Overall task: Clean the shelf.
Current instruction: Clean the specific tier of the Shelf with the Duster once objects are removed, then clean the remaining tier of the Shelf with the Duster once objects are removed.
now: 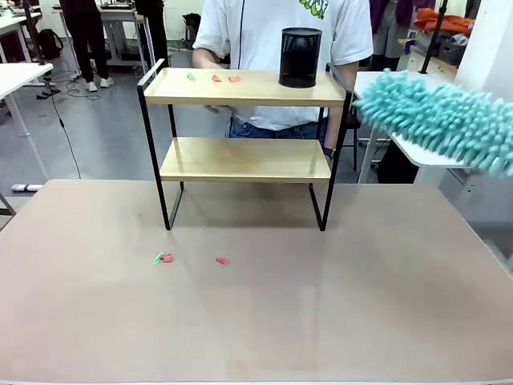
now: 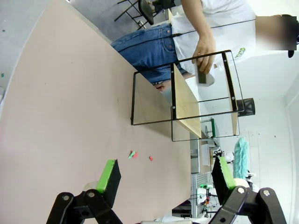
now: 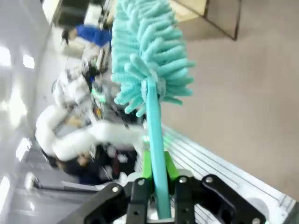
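Light wooden boards in a thin black frame form the shelf (image 1: 244, 96). In the front view it stands at the upper centre of the frame, on the far part of the brown desk (image 1: 337, 321).
- Top board: a black mesh cup (image 1: 300, 58) toward the right end; small green and red scraps (image 1: 212, 78) toward the left end.
- Lower board: bare.
- Desk, in front of the shelf: a few more scraps (image 1: 164, 257), left of centre.
- Upper right of the frame: the fluffy teal head of a duster (image 1: 441, 120), in the air, just beside the right end of the top board.
- A person (image 1: 272, 32) stands behind the shelf.

In the left wrist view the left tool (image 2: 166, 173) rises from the bottom edge. Its green pads stand wide apart with nothing between them. The shelf appears sideways at the centre right. A person's hand (image 2: 204, 51) is between its two boards, on a white object that is too blurred to identify.

In the right wrist view the right tool (image 3: 156, 186) is clamped on the duster's teal handle (image 3: 156, 149). The head points to the upper centre of the frame. One corner of the shelf shows at the upper right, on the desk.
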Robot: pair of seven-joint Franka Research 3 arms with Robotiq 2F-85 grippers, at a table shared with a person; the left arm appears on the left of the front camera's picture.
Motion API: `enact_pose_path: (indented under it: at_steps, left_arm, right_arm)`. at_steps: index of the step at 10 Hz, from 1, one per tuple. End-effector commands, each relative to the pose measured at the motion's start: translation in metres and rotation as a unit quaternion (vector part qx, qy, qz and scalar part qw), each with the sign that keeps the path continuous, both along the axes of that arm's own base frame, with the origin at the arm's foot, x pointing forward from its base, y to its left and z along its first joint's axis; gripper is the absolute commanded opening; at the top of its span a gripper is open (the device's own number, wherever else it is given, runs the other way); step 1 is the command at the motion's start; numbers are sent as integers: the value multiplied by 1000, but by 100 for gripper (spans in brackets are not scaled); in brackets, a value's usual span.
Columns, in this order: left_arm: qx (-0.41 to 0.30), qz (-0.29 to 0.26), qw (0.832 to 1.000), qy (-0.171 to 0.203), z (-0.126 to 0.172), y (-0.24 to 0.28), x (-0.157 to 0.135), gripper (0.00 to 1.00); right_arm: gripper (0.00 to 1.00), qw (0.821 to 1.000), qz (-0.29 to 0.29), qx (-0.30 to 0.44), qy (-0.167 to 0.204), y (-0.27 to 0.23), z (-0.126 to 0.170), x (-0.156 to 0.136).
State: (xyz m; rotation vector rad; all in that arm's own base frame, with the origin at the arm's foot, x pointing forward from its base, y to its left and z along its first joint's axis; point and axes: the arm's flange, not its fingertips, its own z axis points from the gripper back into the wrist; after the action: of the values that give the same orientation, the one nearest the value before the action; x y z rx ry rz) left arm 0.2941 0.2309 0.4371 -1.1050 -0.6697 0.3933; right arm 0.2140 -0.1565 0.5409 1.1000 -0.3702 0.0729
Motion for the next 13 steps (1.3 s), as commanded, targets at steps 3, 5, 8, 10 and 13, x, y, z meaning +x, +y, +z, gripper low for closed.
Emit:
enact_pose_path:
  at_steps: [3,5,8,10,13]
  left_arm:
    - [1,-3,1000,-16,-1,-1,0,100]
    - [1,-3,1000,-16,-1,-1,0,100]
    - [1,-3,1000,-16,-1,-1,0,100]
    - [1,-3,1000,-16,-1,-1,0,100]
    - [1,-3,1000,-16,-1,-1,0,100]
  right_arm:
    - [0,973,-210,97,14,5,-43,28]
    - [0,981,-186,47,40,27,-50,50]
    - [0,975,-202,94,24,-30,-41,35]
    - [0,975,-202,94,24,-30,-41,35]
    - [0,975,-202,94,24,-30,-41,35]
